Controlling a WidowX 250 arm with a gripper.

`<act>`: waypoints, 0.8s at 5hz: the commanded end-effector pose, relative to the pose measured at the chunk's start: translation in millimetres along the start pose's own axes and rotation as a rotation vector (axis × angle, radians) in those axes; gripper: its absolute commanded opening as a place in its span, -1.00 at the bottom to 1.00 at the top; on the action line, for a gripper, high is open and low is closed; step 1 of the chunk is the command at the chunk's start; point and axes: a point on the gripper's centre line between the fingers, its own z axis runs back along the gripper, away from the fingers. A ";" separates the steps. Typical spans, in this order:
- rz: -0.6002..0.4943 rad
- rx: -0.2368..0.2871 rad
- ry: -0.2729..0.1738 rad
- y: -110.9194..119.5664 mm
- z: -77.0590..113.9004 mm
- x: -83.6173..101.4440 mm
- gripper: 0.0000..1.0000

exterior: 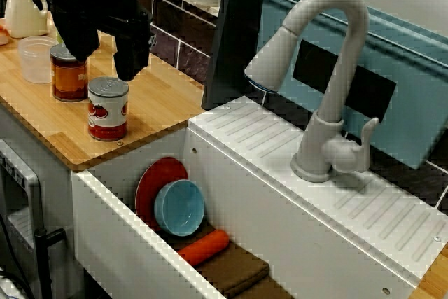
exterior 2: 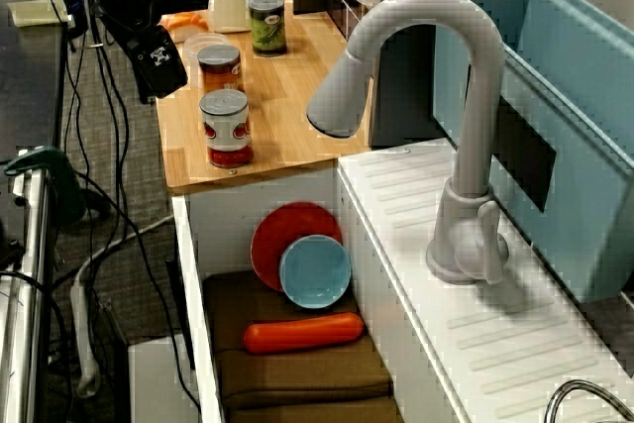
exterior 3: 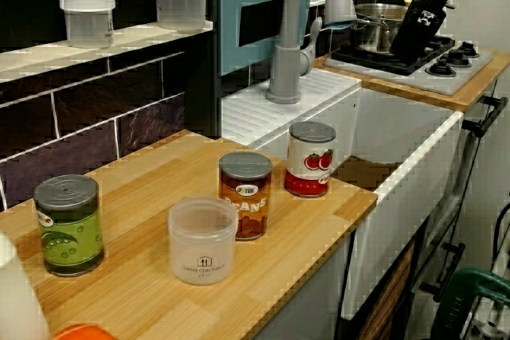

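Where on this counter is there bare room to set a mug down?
Bare wood between the tomato can and the tiled wall; the ribbed drainboard right of the faucet. Crowded around the orange-label can and plastic cup; the sink is full.

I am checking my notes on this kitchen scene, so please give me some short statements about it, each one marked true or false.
1. The blue bowl leans on the red plate inside the sink. True.
2. The gripper is shut on the tomato can. False: it hangs open, clear of the can, and holds nothing.
3. An orange carrot lies on the brown cloth in the sink. True.
4. The green can stands closest to the sink. False: the tomato can stands at that edge, and the green can is far from it.
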 end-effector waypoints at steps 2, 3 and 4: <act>0.006 -0.010 -0.032 1.6 4.8 7.9 1.00; -0.005 0.032 -0.113 -2.4 -15.2 -15.3 1.00; -0.020 0.089 -0.170 -4.0 -37.9 -13.2 1.00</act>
